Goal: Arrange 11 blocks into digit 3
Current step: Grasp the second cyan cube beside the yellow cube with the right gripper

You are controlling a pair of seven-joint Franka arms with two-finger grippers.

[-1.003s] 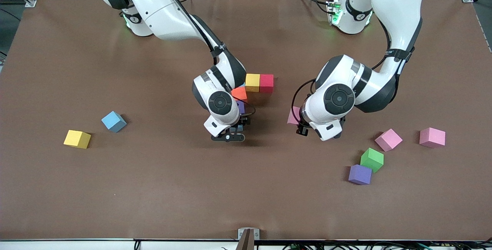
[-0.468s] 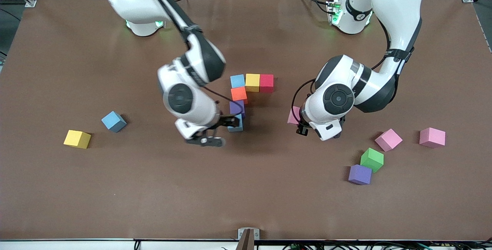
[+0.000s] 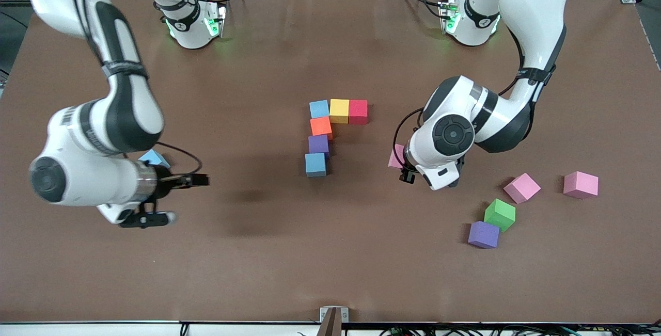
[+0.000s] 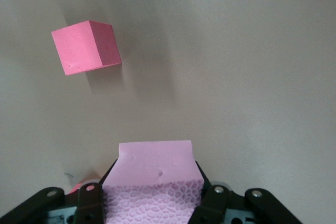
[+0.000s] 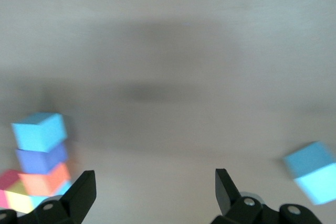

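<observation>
On the brown worktop (image 3: 258,274) the digit 3 (image 3: 330,124) is only partly built. A blue block (image 3: 319,109), a yellow block (image 3: 339,110) and a red block (image 3: 358,111) sit touching in a row. From the blue end a column runs toward the front camera: an orange block (image 3: 321,126), a purple block (image 3: 318,145), then a second blue block (image 3: 315,164).

The left claw (image 3: 408,171) hangs over the worktop toward the left arm's end of the figure, clamped on a pale pink block (image 3: 395,156); the left wrist view shows that pink block (image 4: 155,174) squeezed between the fingers (image 4: 89,203), with a deeper pink cube (image 4: 85,46) lying on the surface.

The right claw (image 3: 199,181) is up over the right arm's end of the worktop, jaws wide apart and empty, beside a loose blue block (image 3: 153,157) half hidden by the arm.

Toward the left arm's end lie two pink blocks (image 3: 522,187) (image 3: 580,185), with a green block (image 3: 500,214) touching another purple block (image 3: 484,235) nearer the front camera.
</observation>
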